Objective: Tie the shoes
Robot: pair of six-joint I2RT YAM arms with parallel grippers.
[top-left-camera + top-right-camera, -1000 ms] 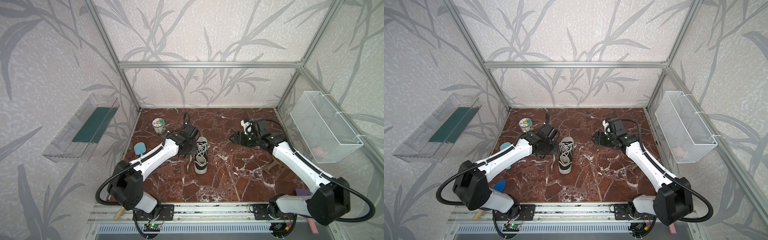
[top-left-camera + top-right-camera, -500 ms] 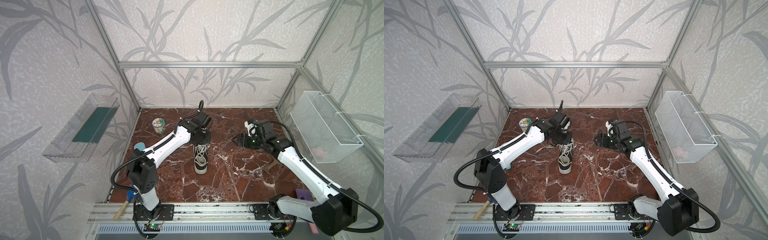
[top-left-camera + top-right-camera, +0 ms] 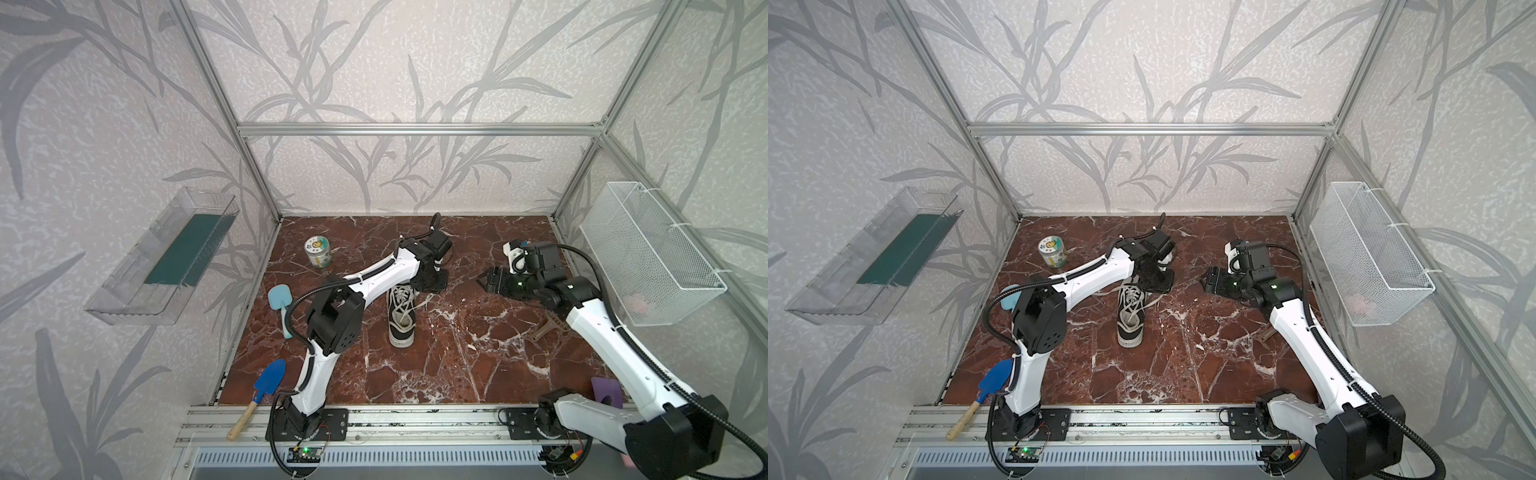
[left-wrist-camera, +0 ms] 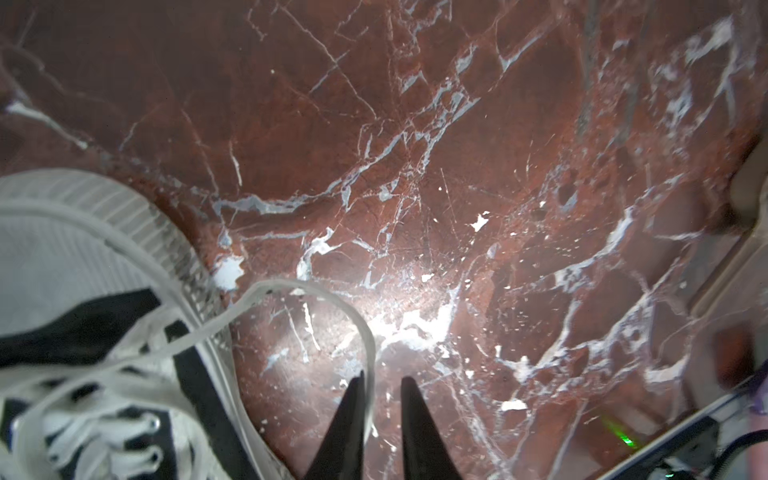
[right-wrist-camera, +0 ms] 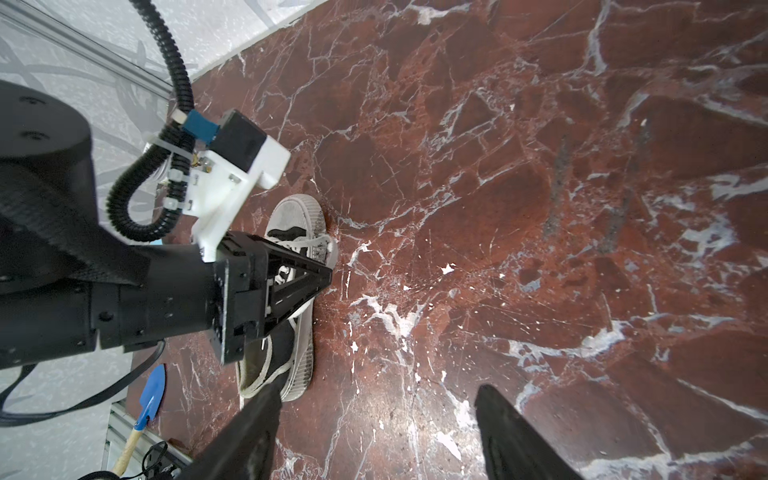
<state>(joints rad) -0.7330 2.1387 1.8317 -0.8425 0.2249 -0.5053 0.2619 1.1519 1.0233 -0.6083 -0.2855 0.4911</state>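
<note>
**Laces loose, no knot yet**

We judge the tying to be barely begun. In a top view the shoe lies flat near the middle of the surface, with its white toe pointing to 12 o'clock and its heel to 6. Its laces are threaded up the eyelets. We see no crossing, loop or bow above the tongue, and the ends lie slack.

The left end effector hovers low at about 2 o'clock from the shoe, just beside the toe. In the left wrist view its fingers stand a little apart, with bare marble showing between the tips. A free lace arcs out from the shoe and runs down along the inner face of one finger. It is not pinched from both sides, so we read this end effector as released, with the lace merely lying in the gap.

The right end effector is spread wide and empty. It sits at about 3 o'clock from the shoe, apart from it and aimed toward it.

By our reckoning the whole job is left. Both ends must be gripped and crossed into a first knot. Then the loops must be formed and the bow drawn tight.
</note>
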